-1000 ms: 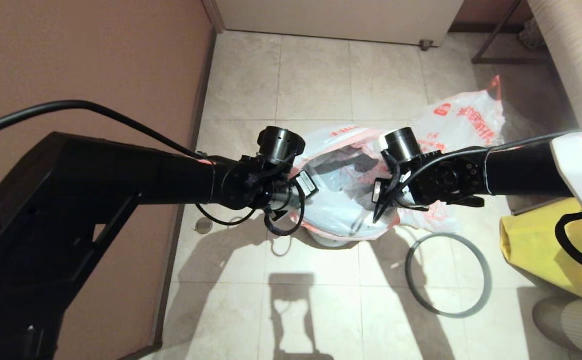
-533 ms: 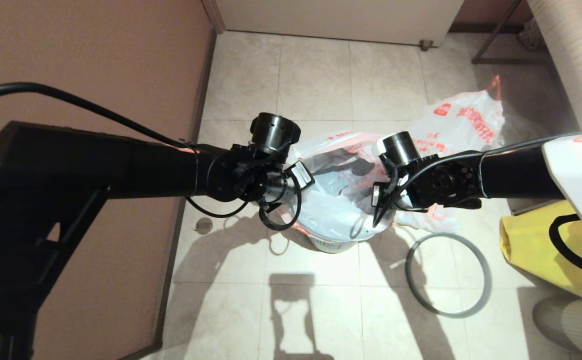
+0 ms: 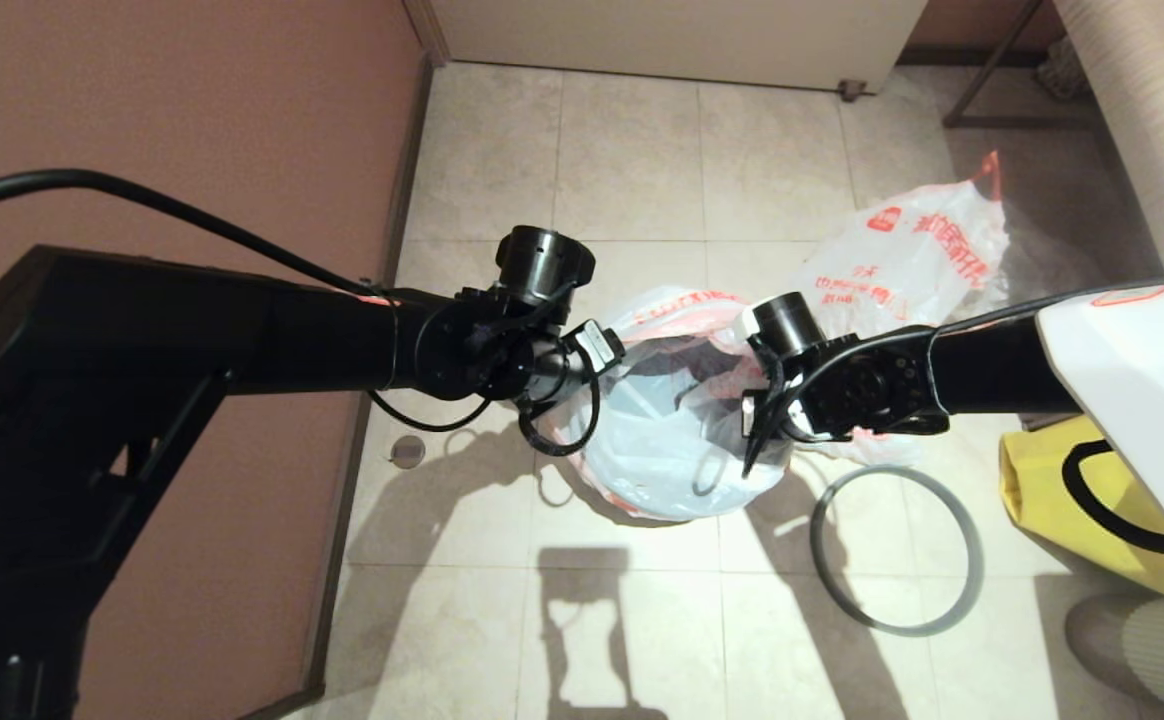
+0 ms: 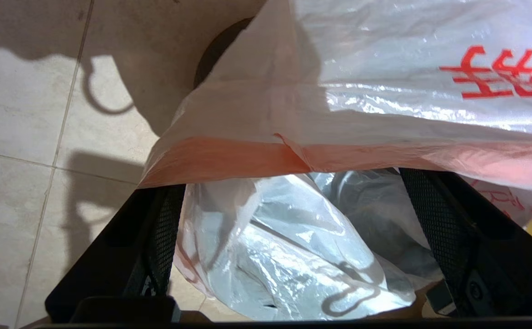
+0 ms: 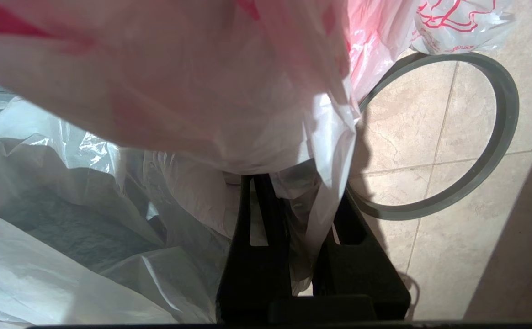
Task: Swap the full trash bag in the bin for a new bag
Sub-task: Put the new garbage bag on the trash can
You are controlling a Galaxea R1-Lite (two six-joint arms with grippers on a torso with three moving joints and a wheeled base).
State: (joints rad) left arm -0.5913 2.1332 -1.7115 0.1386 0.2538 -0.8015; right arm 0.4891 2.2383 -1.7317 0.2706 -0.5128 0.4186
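Observation:
The new bag (image 3: 662,450), thin white plastic with red print, hangs open between my two wrists and drapes over the bin, which is almost wholly hidden. Only a dark curved bit of the bin (image 4: 215,55) shows beside the bag. My left gripper (image 4: 293,192) is open, its jaws wide apart, and the bag's red edge (image 4: 266,157) lies loose across its fingertips. My right gripper (image 5: 300,201) is shut on a fold of the new bag's (image 5: 330,151) rim. The full trash bag (image 3: 902,260) lies on the floor at the back right.
The bin's grey ring rim (image 3: 897,550) lies flat on the tiles to the right of the bag, also in the right wrist view as the ring (image 5: 499,137). A big yellow bag (image 3: 1072,490) stands at the right edge. A brown wall (image 3: 192,120) runs along the left.
My left gripper has opened and let go of the bag's edge. Both wrists have shifted a little and the bag has sunk, now covering the bin base that showed below it before.

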